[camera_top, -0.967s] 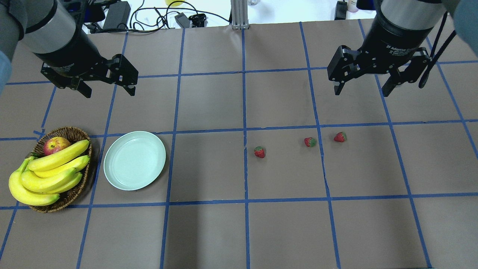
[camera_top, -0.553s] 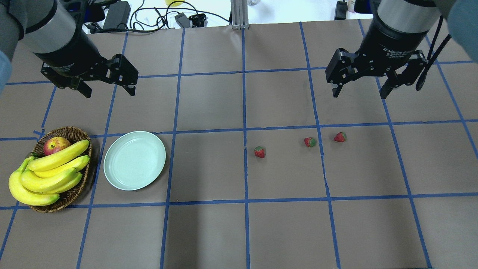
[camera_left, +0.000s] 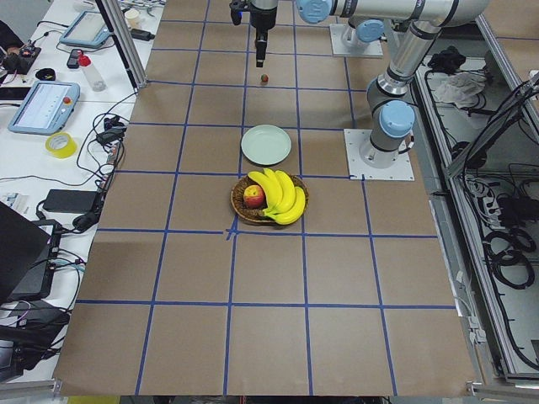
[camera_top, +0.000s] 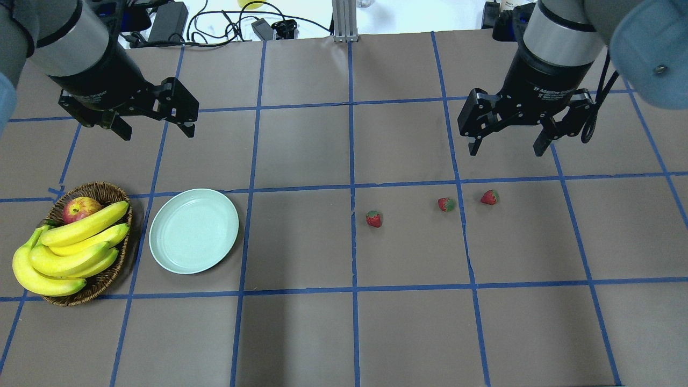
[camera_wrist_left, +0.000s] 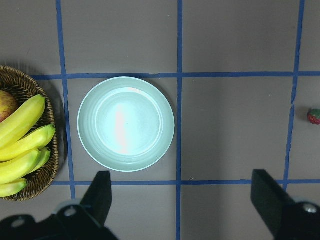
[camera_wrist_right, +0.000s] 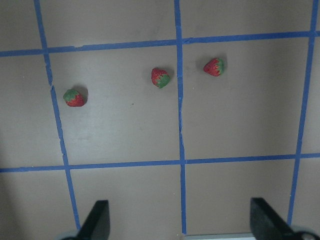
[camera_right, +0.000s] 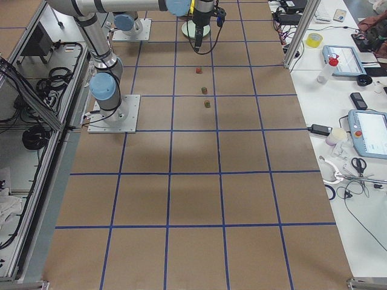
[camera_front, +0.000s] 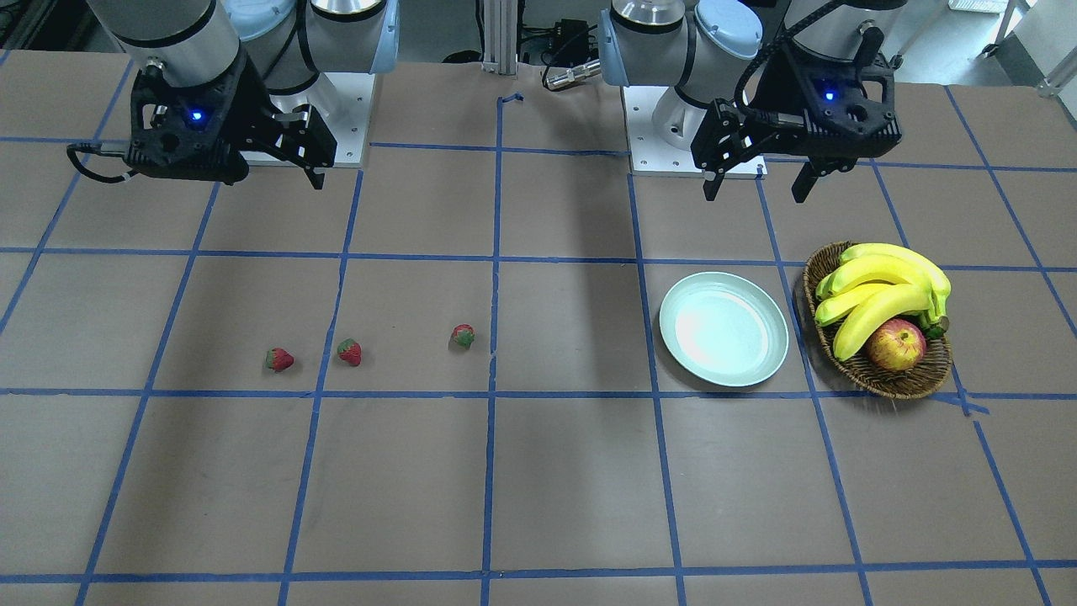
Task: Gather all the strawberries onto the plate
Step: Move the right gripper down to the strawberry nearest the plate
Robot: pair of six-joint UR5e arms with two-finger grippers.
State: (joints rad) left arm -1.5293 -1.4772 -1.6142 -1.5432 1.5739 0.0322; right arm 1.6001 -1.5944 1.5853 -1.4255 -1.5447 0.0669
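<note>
Three small red strawberries lie on the brown table: one (camera_top: 374, 219) near the middle, one (camera_top: 445, 204) beside it and one (camera_top: 489, 197) furthest right. They also show in the right wrist view (camera_wrist_right: 74, 97) (camera_wrist_right: 160, 77) (camera_wrist_right: 214, 66). The mint-green plate (camera_top: 193, 231) lies empty on the left, and shows in the left wrist view (camera_wrist_left: 126, 123). My right gripper (camera_top: 506, 152) is open and empty, in the air behind the two right strawberries. My left gripper (camera_top: 157, 131) is open and empty, in the air behind the plate.
A brown wicker basket (camera_top: 107, 188) with bananas (camera_top: 70, 250) and a red-yellow apple (camera_top: 80, 208) stands just left of the plate. Cables and power bricks (camera_top: 169, 21) lie beyond the table's far edge. Blue tape lines grid the table.
My right gripper has moved nearer to the strawberries and a little to the left in the overhead view. The left arm, plate and strawberries have not moved.
</note>
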